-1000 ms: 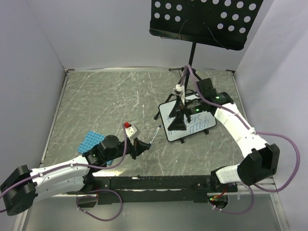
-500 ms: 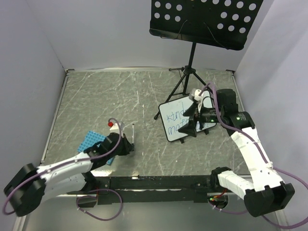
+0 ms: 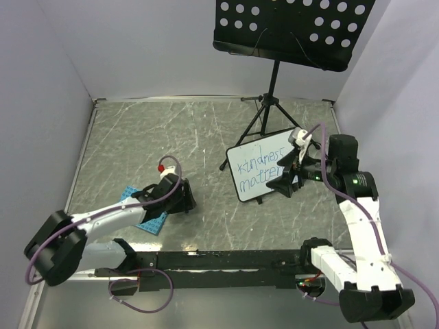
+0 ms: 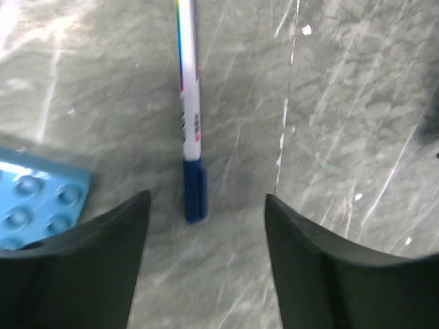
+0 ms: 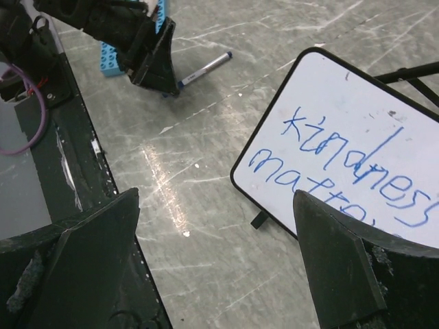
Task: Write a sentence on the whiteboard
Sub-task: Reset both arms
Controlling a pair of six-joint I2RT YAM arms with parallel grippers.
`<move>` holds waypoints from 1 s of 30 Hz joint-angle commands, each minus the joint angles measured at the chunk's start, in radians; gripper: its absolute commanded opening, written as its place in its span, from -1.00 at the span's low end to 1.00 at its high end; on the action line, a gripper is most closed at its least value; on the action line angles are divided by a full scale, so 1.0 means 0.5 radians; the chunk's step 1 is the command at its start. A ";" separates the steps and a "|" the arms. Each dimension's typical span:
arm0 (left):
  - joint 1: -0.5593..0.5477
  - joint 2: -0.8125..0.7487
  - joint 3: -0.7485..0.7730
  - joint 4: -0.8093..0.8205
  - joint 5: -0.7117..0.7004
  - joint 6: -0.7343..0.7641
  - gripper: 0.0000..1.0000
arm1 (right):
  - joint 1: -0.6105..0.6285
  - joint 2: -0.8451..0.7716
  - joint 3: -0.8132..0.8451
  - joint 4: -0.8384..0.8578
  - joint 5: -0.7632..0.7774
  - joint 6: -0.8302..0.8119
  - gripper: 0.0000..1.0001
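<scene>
Top external view is showing the whiteboard (image 3: 248, 194) standing right of centre, its blue two-line sentence (image 3: 259, 163) looking finished. Right gripper (image 5: 216, 199) is hanging beside it, fingers wide, empty; marker (image 4: 190, 123) is lying loose between the left gripper's (image 4: 206, 199) parted fingers.

The right claw (image 3: 285, 179) hides the right end of the whiteboard (image 3: 248, 188).

This is a robotics lab test cell: plain pale walls (image 3: 137, 48) box in a grey marbled tabletop (image 3: 137, 137), a white left arm (image 3: 110, 218) and right arm (image 3: 363, 223) are bolted to a black rail (image 3: 226, 260) at its near edge, and a music stand (image 3: 288, 31) and whiteboard (image 3: 257, 171) stand on it.
</scene>
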 commanded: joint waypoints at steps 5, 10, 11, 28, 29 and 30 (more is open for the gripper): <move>0.010 -0.709 0.219 -0.284 0.065 0.241 0.78 | -0.136 -0.275 0.036 -0.051 0.246 0.246 1.00; 0.041 -1.198 0.495 -0.171 0.062 0.429 0.93 | -0.158 -0.548 -0.034 0.231 0.734 0.679 1.00; 0.044 -1.311 0.523 -0.143 0.092 0.450 0.93 | -0.158 -0.582 -0.059 0.265 0.835 0.834 1.00; 0.044 -1.281 0.992 -0.407 0.074 0.668 0.94 | -0.158 -0.662 0.107 0.278 1.621 1.143 0.99; 0.047 -1.287 0.983 -0.413 0.068 0.671 0.93 | -0.158 -0.656 0.107 0.275 1.618 1.139 0.99; 0.044 -1.297 0.977 -0.419 0.053 0.674 0.93 | -0.158 -0.653 0.107 0.278 1.621 1.133 0.99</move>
